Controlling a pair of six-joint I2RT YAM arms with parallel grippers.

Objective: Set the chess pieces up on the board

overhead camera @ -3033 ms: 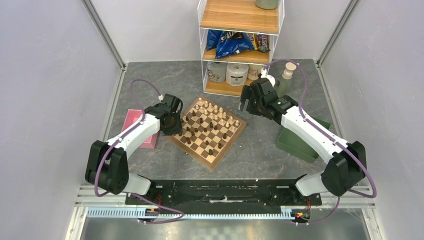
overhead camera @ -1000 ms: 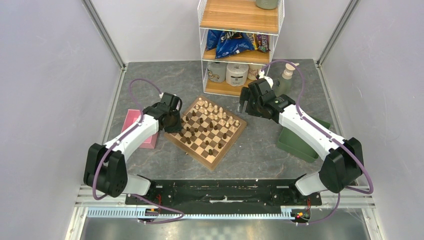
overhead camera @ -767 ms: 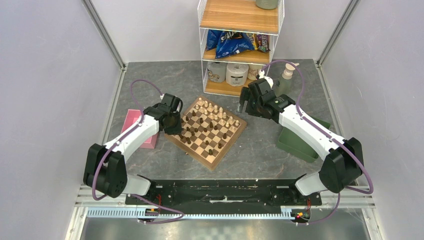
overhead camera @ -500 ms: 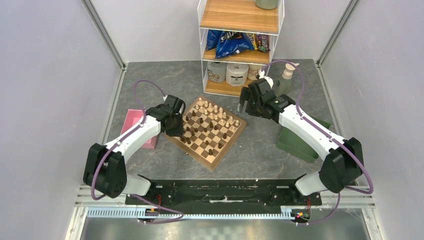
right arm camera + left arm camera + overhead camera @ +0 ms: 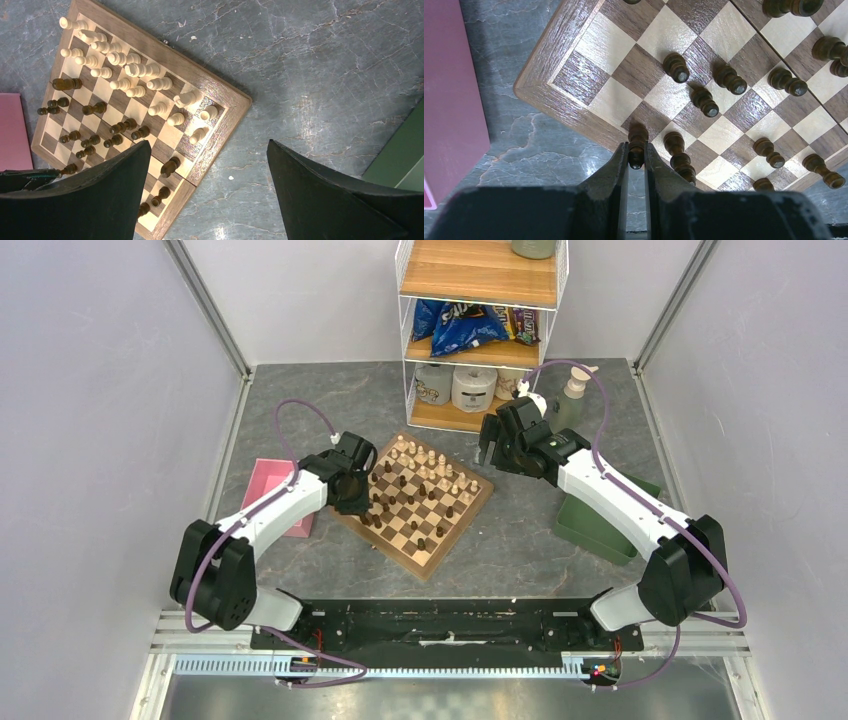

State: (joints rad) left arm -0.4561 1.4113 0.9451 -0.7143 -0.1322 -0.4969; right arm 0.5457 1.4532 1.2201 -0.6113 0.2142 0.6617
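Observation:
The board (image 5: 425, 567) lies turned like a diamond at the table's middle. Cream chess pieces (image 5: 430, 464) crowd its far side and dark chess pieces (image 5: 400, 506) are scattered over the rest. My left gripper (image 5: 352, 498) is at the board's left edge, shut on a dark piece (image 5: 637, 142) over a square beside the border (image 5: 544, 60). Whether that piece touches the board I cannot tell. Another dark piece (image 5: 676, 150) stands right beside it. My right gripper (image 5: 490, 447) hangs open and empty over the table past the board's right corner (image 5: 220, 97).
A pink open bin lies left of the board, close to my left arm. A green tray (image 5: 598, 525) sits at the right under my right arm. A wire shelf (image 5: 480, 335) with snacks and rolls and a pump bottle (image 5: 575, 390) stand at the back.
My left gripper has shifted right and a little nearer, from the pink bin's side onto the board's left edge, and has shut on the dark piece. The right arm has barely moved.

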